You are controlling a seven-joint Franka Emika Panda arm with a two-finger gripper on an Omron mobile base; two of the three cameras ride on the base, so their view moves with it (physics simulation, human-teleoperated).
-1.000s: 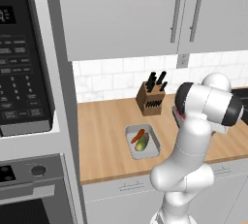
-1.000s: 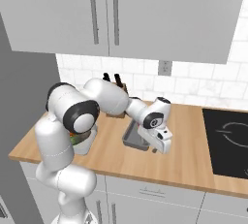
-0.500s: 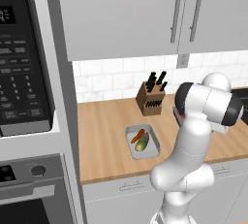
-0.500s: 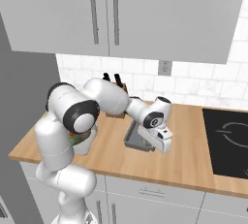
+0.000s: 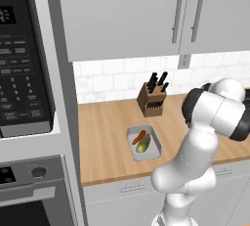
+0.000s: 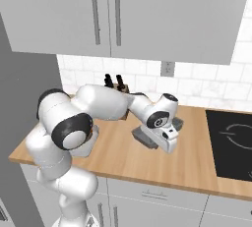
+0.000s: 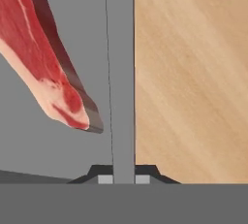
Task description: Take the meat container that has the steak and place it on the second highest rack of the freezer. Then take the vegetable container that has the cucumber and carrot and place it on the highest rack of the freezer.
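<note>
The steak (image 7: 43, 63), a red slab with a pale pink edge, lies on the grey floor of the meat container (image 7: 120, 72). My gripper (image 7: 123, 178) is shut on that container's thin upright side wall, with wooden counter on the wall's other side. From the right base view the gripper (image 6: 165, 145) points down onto the meat container (image 6: 176, 123) on the counter. The vegetable container (image 5: 143, 143) sits further left on the counter, holding the carrot (image 5: 139, 137) and the cucumber (image 5: 143, 145). The freezer and its racks are out of view.
A wooden knife block (image 5: 151, 100) stands at the tiled back wall. A black oven stack (image 5: 24, 73) rises at the left of the counter, and a black cooktop (image 6: 231, 142) lies at its right. Grey wall cabinets (image 6: 108, 14) hang overhead.
The jaws have closed onto the meat container's wall. The arm and the meat container have moved; the vegetable container stays where it was.
</note>
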